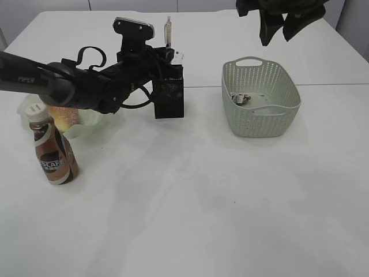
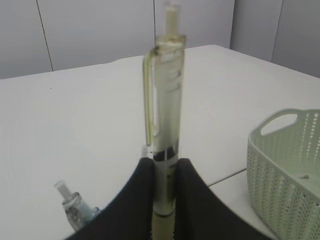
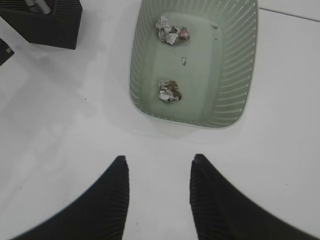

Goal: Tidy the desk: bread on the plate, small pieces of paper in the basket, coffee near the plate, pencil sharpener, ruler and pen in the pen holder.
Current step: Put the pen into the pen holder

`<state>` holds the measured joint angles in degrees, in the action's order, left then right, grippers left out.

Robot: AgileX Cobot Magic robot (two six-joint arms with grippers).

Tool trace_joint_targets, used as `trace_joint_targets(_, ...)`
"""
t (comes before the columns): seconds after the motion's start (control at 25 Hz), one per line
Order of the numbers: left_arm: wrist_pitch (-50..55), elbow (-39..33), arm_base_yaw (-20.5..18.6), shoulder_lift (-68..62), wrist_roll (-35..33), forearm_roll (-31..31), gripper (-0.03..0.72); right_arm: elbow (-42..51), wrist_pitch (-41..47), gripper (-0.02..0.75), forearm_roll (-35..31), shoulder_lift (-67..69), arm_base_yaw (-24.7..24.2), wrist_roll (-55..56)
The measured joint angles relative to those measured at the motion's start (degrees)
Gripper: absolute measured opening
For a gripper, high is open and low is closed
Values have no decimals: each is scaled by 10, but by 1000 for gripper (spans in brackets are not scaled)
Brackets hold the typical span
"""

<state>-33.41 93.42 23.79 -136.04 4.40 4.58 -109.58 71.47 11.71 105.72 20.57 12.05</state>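
My left gripper (image 2: 164, 162) is shut on a clear yellowish pen (image 2: 165, 100), held upright. In the exterior view the pen (image 1: 169, 32) stands just above the black mesh pen holder (image 1: 169, 95). A clear item (image 2: 75, 207) pokes up below the fingers. I cannot make out the ruler or the pencil sharpener. The bread (image 1: 63, 115) lies on the pale green plate (image 1: 92, 124), and the coffee (image 1: 53, 151) stands upright in front of it. Two small pieces of paper (image 3: 170, 30) (image 3: 170, 91) lie in the basket (image 3: 240, 75). My right gripper (image 3: 157, 160) hangs open and empty, high in front of the basket.
The basket (image 1: 259, 98) stands at the right of the white desk (image 1: 190, 202). The left arm (image 1: 75, 86) stretches across from the left, over the plate. The pen holder (image 3: 50, 22) shows at the right wrist view's top left corner.
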Motion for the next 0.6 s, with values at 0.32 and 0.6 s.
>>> trace_joint_targets(0.32, 16, 0, 0, 0, 52, -5, 174, 0, 0, 300, 0, 0, 0, -1)
trace_joint_targets(0.6, 83, 0, 0, 0, 60, -39, 449, 0, 0, 300, 0, 0, 0, 0)
